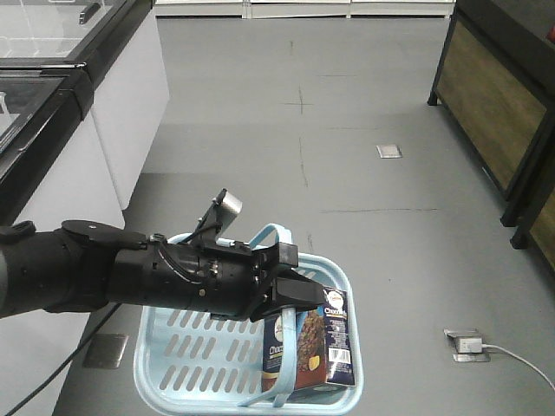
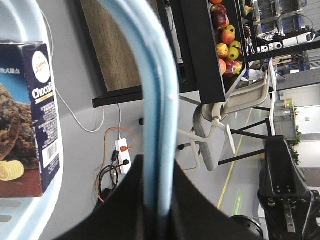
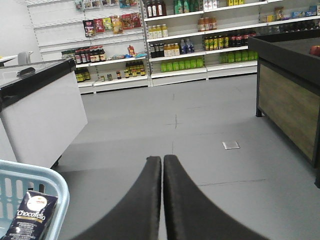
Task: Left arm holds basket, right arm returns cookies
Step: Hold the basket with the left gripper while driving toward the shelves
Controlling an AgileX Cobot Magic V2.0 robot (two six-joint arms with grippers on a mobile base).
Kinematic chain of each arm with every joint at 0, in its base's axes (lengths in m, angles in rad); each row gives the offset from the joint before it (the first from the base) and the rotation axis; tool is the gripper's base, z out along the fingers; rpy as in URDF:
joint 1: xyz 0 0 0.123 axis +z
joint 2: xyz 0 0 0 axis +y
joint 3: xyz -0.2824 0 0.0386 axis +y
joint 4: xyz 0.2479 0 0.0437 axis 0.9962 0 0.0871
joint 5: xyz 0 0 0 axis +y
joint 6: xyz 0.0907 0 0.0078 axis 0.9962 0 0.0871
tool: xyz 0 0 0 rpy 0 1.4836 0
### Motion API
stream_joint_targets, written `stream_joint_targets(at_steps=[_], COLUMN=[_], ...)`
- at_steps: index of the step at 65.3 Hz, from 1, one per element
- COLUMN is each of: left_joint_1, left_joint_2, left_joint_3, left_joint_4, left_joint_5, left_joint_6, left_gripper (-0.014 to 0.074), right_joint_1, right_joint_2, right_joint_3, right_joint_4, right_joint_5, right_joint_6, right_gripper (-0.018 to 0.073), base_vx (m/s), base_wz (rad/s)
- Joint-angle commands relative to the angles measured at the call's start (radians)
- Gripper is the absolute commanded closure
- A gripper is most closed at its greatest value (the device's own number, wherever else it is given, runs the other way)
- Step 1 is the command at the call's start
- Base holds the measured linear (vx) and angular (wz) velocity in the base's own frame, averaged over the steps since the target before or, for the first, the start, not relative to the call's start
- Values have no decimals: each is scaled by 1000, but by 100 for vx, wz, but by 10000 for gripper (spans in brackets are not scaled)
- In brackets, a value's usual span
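The light blue basket (image 1: 204,347) hangs low over the grey floor, and its pale blue loop handle (image 1: 270,231) arches up over it. My left gripper (image 1: 290,282), on the bulky black left arm (image 1: 130,277), is shut on the handle (image 2: 161,110), which runs straight between its jaws. The cookies (image 1: 310,347), a navy-and-brown box, stand upright in the basket's right end and show again in the left wrist view (image 2: 27,125). My right gripper (image 3: 162,159) is shut on nothing and hovers over the floor to the right of the basket (image 3: 52,187) and the cookies (image 3: 30,215).
White freezer cabinets (image 1: 95,130) line the left side. A dark wood-sided display stand (image 1: 494,104) stands at the right. Floor outlet plates (image 1: 388,151) and a socket with a cable (image 1: 468,345) lie on the floor. Stocked shelves (image 3: 175,50) fill the far wall.
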Motion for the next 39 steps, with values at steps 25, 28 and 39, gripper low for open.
stream_joint_targets(at_steps=[25,28,39], left_joint_1=[-2,-2,-2], left_joint_2=[-52,-52,-52], left_joint_3=[-29,-29,-29], left_joint_4=[-91,-91,-91], left_joint_5=[56,56,56], left_joint_6=[10,10,10], left_gripper=[603,603,603], right_joint_1=[0,0,0], right_joint_2=[-12,-12,-12], right_joint_3=[2,2,2], right_joint_4=[-2,-2,-2], right_joint_5=[-78,-78,-78], right_joint_6=[-1,-1,-1], right_gripper=[567,567,567], base_vx=[5,8,10], base_wz=[-1,-7,-12])
